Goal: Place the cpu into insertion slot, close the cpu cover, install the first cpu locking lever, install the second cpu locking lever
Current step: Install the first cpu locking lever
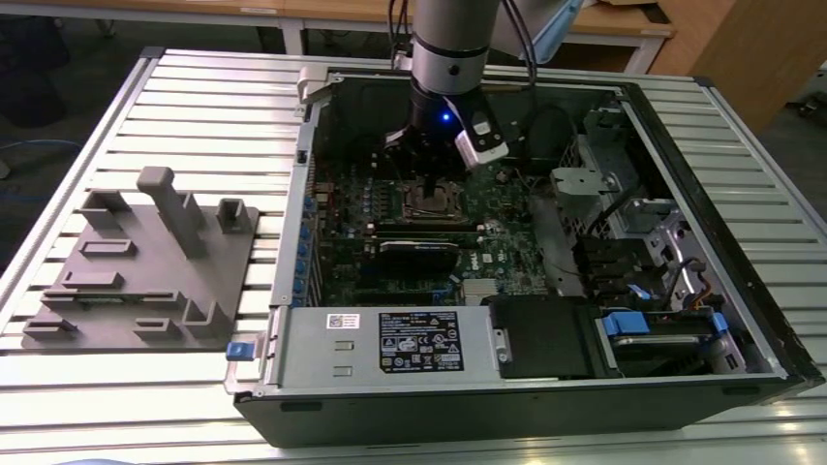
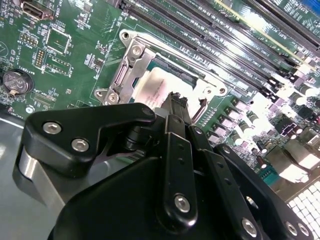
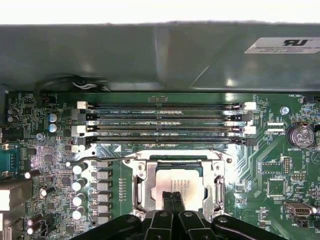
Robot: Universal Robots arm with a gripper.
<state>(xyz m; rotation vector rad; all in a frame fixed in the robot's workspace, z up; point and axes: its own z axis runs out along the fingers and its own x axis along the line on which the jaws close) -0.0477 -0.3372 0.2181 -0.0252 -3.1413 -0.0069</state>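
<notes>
**CPU seated in socket; closed gripper at the socket's near edge, lever stage judged to be in hand**

At the exterior view's left, a grey fixture tray (image 1: 123, 334) is noted on the slatted table, well apart from the work. Beside it, toward the exterior view's right, the open computer case (image 1: 290, 242) is recorded, with the arm reaching down into its far half.

The gripper (image 1: 433, 184) is found directly over the insertion slot (image 1: 436, 201). In the first wrist view its fingertips (image 3: 168, 196) are seen pressed together with nothing between them, at the near edge of the cpu (image 3: 175, 181). Whether contact is made cannot be told.

The cpu is seen lying flat in the slot. The cpu cover (image 3: 142, 180) appears lowered around it, although full seating cannot be confirmed. Placement is therefore judged complete, and the cover-and-lever stage is judged to be in hand.

In the second wrist view a thin bent wire, taken for a locking lever (image 2: 201, 107), is noted just beside the fingertips. Its latched state cannot be determined.

Work on it is judged to call for steady pressure on the wire alone, with no slip onto the chip or the memory slots (image 3: 160, 122) beyond.
</notes>
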